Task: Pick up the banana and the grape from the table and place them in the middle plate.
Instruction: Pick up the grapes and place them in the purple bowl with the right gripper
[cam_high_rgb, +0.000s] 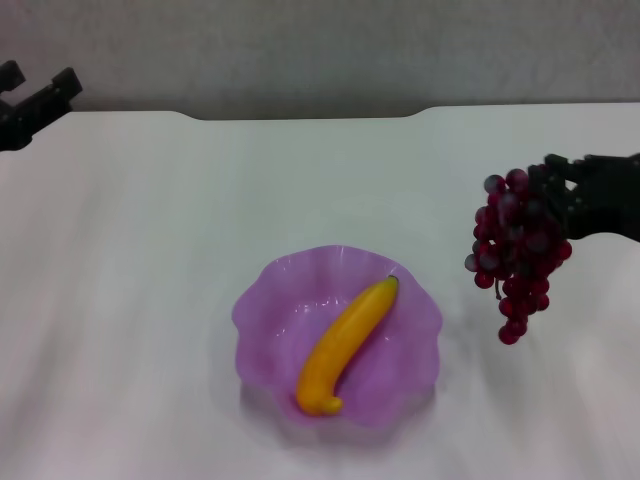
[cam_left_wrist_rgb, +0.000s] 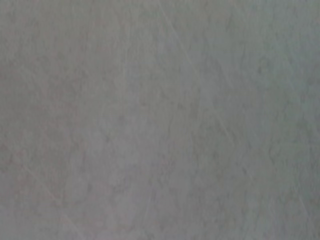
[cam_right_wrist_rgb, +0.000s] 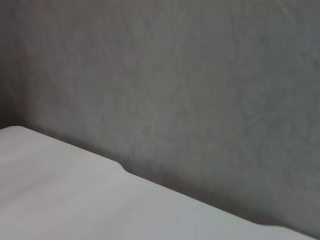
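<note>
The yellow-orange banana (cam_high_rgb: 347, 345) lies slantwise inside the light purple middle plate (cam_high_rgb: 265, 330), near the front centre of the white table (cam_high_rgb: 150, 300). To the plate's right, a bunch of dark red grapes (cam_high_rgb: 515, 255) hangs in the air above the table, held at its top by my right gripper (cam_high_rgb: 556, 185), which is shut on it. My left gripper (cam_high_rgb: 35, 95) sits at the far left back corner, away from everything, its fingers apart. Neither wrist view shows any task object.
A grey wall (cam_high_rgb: 320, 50) runs along the table's far edge, with a shallow notch in the edge at the middle. The left wrist view shows only grey surface; the right wrist view shows the wall (cam_right_wrist_rgb: 175, 75) and the table edge (cam_right_wrist_rgb: 75, 200).
</note>
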